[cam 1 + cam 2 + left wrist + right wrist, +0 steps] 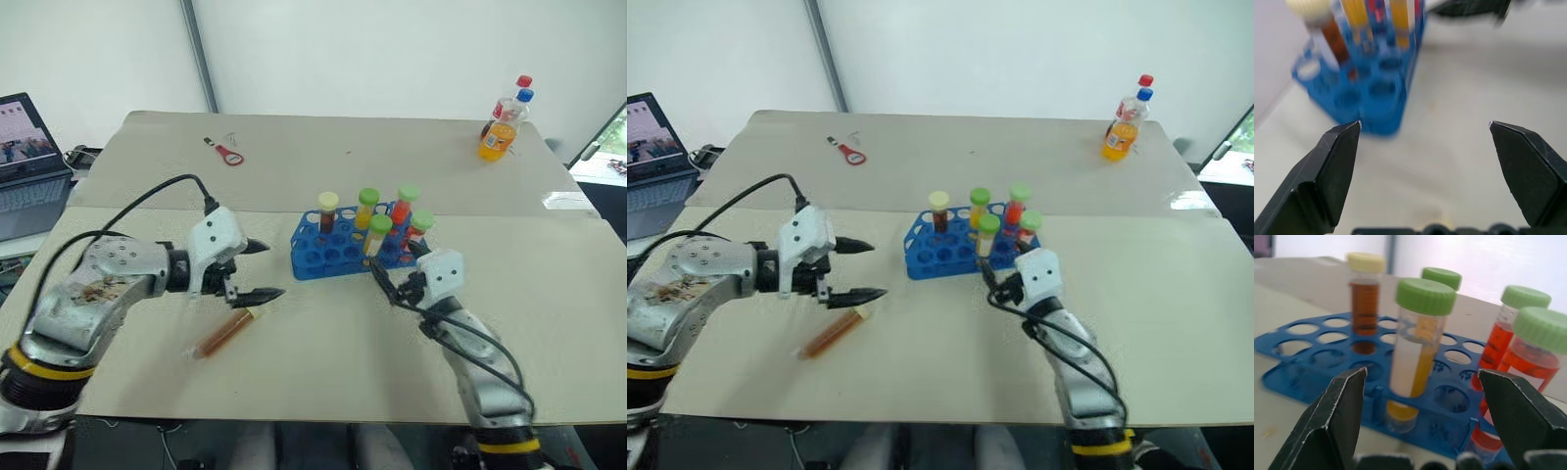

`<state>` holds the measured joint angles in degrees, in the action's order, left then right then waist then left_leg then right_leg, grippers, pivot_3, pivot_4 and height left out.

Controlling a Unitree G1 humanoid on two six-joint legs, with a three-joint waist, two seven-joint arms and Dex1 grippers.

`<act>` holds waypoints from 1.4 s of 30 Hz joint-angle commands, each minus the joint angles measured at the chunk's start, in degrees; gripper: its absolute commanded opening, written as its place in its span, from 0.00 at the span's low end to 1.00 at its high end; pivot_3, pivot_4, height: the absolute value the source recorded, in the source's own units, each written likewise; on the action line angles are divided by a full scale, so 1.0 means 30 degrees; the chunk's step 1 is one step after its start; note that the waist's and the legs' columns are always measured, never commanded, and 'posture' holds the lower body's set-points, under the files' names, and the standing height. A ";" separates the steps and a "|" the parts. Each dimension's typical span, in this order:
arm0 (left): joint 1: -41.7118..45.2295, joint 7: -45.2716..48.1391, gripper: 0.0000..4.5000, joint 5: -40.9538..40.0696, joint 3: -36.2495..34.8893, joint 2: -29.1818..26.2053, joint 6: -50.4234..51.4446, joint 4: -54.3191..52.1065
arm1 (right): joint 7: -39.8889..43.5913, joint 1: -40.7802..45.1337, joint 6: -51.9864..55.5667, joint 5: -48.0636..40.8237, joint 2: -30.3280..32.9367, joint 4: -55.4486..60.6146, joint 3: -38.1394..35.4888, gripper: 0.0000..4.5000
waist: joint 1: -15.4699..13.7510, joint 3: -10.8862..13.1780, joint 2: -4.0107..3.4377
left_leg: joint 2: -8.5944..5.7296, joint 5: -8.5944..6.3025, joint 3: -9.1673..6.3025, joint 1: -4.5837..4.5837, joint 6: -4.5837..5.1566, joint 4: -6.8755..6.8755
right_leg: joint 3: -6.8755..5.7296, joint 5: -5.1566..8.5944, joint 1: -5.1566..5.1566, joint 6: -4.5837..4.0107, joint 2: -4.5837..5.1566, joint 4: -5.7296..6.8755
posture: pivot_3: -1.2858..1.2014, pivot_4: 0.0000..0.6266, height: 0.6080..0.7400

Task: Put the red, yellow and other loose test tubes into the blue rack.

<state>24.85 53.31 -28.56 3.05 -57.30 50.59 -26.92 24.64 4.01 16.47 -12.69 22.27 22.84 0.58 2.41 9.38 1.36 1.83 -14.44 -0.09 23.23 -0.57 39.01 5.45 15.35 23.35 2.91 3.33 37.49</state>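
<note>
Beige desk (323,362) is carrying the blue rack (328,253) mid-surface; one loose tube (223,333) is lying toward the near edge. Left gripper (263,270) is hovering wide above it, right gripper (1420,396) gaping empty. Light, slippery, probably brittle: pinch mid-body.

The blue rack (338,245) stands level at mid-counter; five capped tubes stand upright in it: a brown one with a pale yellow cap (327,211), two yellow ones with green caps (366,208), two red ones with green caps (405,203); a loose brown tube (224,332) lies flat, apart from the rack.
</note>
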 commanded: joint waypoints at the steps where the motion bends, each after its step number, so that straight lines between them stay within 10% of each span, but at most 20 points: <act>1: -0.0151 -0.0638 1.00 -0.0919 -0.0183 -0.0795 0.3271 -0.1658 | 0.3572 0.0276 0.3768 -0.3800 0.2848 0.3574 -0.0416 0.90 | -0.0020 0.0004 0.0006 | 0.0002 0.0000 -0.0004 -0.0003 0.0000 0.0005 | -0.0004 0.0001 -0.0005 0.0000 -0.0004 0.0004 | 0.52 0.24 0.91; 7: 0.0564 -0.0836 1.00 -0.0151 0.2388 -0.1694 0.5364 -0.1644 | 0.6921 0.1411 0.6649 -0.6452 0.6862 0.5680 0.0207 0.90 | -0.0062 0.0023 0.0050 | 0.0015 0.0000 -0.0019 -0.0018 0.0001 0.0007 | -0.0015 0.0022 -0.0034 -0.0017 -0.0030 -0.0023 | 0.52 0.24 0.91; 26: 0.6811 0.1433 1.00 0.1887 0.9735 -0.1585 0.7475 0.2158 | 0.6572 0.0030 0.7310 -0.5852 0.8043 0.7637 0.0762 0.90 | -0.0539 0.0042 0.0087 | 0.0005 -0.0002 -0.0020 0.0048 0.0005 0.0019 | -0.0018 0.0024 -0.0026 -0.0014 -0.0027 -0.0105 | 0.52 0.24 0.91; 35: 0.6494 0.1540 0.22 0.3306 1.0886 -0.0692 0.6044 0.2825 | 0.5696 -0.0238 0.8518 -0.6751 0.8202 0.8819 -0.0179 0.90 | -0.0592 0.0041 0.0087 | 0.0005 -0.0002 -0.0026 0.0042 0.0005 0.0033 | -0.0021 0.0024 -0.0037 -0.0014 -0.0026 -0.0098 | 0.52 0.24 0.91; 42: 0.6045 0.2553 0.19 0.3765 0.9329 -0.0890 0.2831 0.3984 | 0.5646 -0.0403 0.8886 -0.7340 0.8641 0.9005 -0.1076 0.90 | -0.0670 0.0040 0.0085 | 0.0002 0.0000 -0.0028 0.0021 0.0006 0.0057 | -0.0021 0.0024 -0.0067 -0.0014 -0.0025 -0.0082 | 0.52 0.24 0.91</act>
<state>43.32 59.74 -18.44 34.29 -59.06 64.31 -16.55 41.25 3.02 43.27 -33.99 47.19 47.98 0.22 0.40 9.50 1.61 1.83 -14.44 -0.17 23.29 -0.55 39.19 5.39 15.42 23.15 2.87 3.26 37.26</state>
